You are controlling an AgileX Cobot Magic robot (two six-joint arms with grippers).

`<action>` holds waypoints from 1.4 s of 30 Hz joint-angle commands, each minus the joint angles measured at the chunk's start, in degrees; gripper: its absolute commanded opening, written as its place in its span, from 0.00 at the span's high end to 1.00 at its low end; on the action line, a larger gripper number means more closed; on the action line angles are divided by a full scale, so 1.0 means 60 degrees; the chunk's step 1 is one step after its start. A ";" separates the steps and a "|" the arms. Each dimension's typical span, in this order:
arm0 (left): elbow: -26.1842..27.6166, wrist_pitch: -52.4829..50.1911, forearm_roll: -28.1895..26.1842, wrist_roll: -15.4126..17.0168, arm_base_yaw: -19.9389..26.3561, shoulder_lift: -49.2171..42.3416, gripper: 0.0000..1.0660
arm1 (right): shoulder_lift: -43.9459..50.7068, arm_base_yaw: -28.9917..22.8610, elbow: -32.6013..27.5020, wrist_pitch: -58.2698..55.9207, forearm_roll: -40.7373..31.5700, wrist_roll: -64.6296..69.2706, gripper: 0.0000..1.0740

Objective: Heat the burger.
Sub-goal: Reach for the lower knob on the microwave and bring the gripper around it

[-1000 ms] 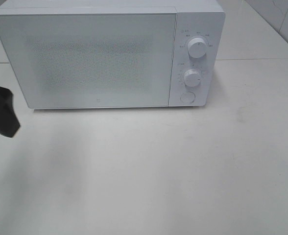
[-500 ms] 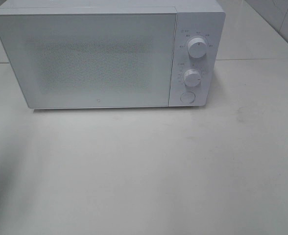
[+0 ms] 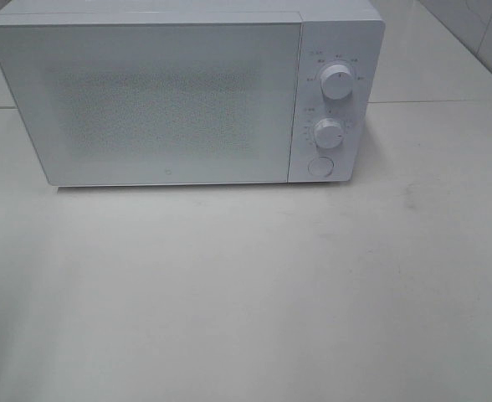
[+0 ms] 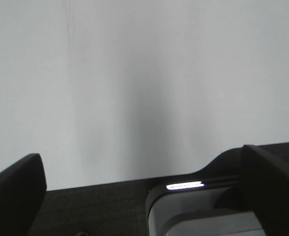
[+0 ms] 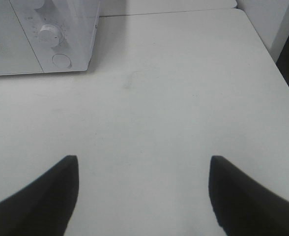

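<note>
The burger shows in no view. A white microwave (image 3: 171, 100) stands at the back of the table with its door shut; its frosted front lets nothing inside be seen. Neither arm appears in the exterior high view. In the left wrist view my left gripper (image 4: 144, 189) is open, its dark fingers (image 4: 14, 191) wide apart with nothing between them, facing a plain white surface. My right gripper (image 5: 143, 164) is also open and empty, hovering over the bare white table (image 5: 174, 98) to the right of the microwave (image 5: 36, 34).
The microwave's panel carries two round knobs (image 3: 336, 82) (image 3: 329, 133) and a round button (image 3: 320, 166). A grey-white device with a lit strip (image 4: 185, 186) sits under the left gripper. The table's right edge (image 5: 277, 64) lies near a wall.
A second ago a black part of the left arm showed at the left edge of the exterior high view; it has since withdrawn out of that view. The microwave has not moved.
</note>
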State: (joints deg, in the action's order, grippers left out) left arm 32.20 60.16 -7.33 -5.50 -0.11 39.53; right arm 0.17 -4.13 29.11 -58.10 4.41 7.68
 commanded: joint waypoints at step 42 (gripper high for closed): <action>-0.0430 0.0153 -0.0468 0.0076 0.0029 -0.6856 0.05 | 0.0277 0.0019 -0.0067 0.0143 0.0038 -0.0086 0.32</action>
State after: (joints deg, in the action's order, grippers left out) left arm 29.85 61.31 -9.51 -5.27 -0.11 -0.29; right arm 0.17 -4.13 29.11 -58.10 4.41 7.68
